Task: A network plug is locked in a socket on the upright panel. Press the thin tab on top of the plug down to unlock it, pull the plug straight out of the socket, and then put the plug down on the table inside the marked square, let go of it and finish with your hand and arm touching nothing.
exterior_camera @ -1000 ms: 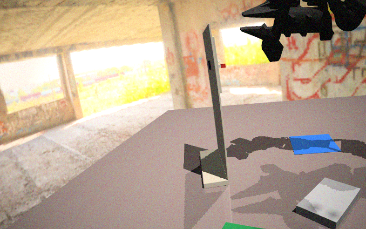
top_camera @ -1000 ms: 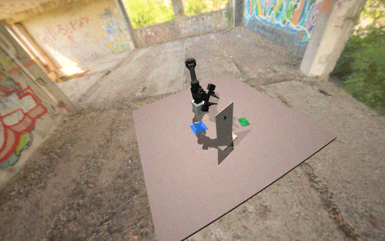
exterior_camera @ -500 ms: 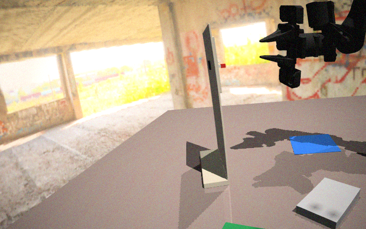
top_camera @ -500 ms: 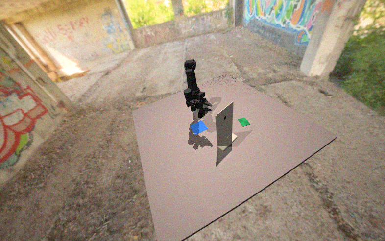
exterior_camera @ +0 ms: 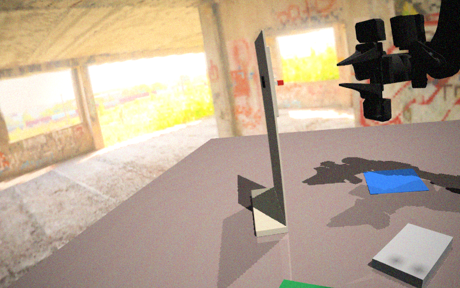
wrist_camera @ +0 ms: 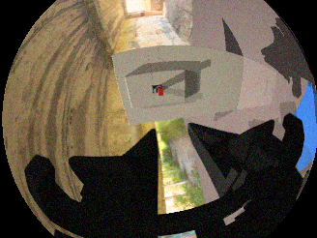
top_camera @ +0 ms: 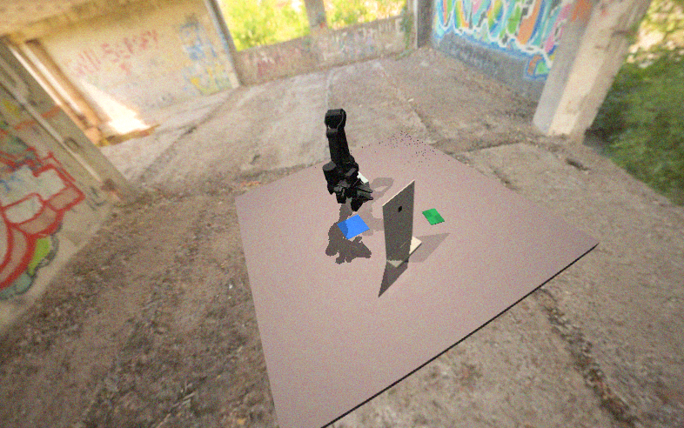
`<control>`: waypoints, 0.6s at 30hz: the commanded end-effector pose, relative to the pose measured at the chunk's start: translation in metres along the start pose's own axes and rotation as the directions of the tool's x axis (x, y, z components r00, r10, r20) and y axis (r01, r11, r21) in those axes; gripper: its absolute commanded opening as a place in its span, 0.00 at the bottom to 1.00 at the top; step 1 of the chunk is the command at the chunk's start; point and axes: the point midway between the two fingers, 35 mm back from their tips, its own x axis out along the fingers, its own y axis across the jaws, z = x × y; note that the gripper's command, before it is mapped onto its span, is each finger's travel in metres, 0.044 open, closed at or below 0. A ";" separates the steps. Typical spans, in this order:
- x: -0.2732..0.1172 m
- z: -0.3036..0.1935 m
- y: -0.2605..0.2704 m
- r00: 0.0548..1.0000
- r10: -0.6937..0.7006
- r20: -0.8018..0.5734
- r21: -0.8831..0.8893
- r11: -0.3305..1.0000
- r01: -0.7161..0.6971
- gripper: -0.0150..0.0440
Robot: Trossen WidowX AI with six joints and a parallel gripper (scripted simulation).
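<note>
The upright grey panel (top_camera: 396, 231) (exterior_camera: 274, 136) (wrist_camera: 222, 92) stands on a pale foot. The network plug (exterior_camera: 280, 82) (wrist_camera: 160, 90) shows as a small red piece sticking out of the panel's face on the gripper's side, at a dark socket opening. Its thin tab is too small to make out. My gripper (top_camera: 366, 198) (exterior_camera: 338, 74) (wrist_camera: 172, 130) is partly open and empty. It hangs in the air in front of the panel, well short of the plug, fingers pointing toward the panel. A blue square (top_camera: 353, 227) (exterior_camera: 395, 185) (wrist_camera: 307, 126) lies flat on the table, below the arm.
A green square (top_camera: 432, 216) (exterior_camera: 300, 284) lies on the table to one side of the panel. A low white block (exterior_camera: 414, 251) lies on the table near the blue square and shows partly behind the arm in the top view. A raised frame surrounds the socket.
</note>
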 end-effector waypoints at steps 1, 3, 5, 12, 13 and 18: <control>0.015 0.006 0.001 1.000 0.002 0.000 0.003 1.000 -0.002 0.52; 0.025 0.009 0.001 1.000 0.003 0.000 0.002 1.000 -0.003 0.52; 0.035 0.011 0.001 1.000 0.004 0.000 0.002 1.000 -0.004 0.52; 0.052 0.014 0.002 1.000 0.007 0.000 0.002 1.000 -0.007 0.52; 0.053 0.014 0.002 1.000 0.007 0.000 0.002 1.000 -0.007 0.52; 0.059 0.017 0.002 1.000 0.007 0.000 0.002 1.000 -0.007 0.52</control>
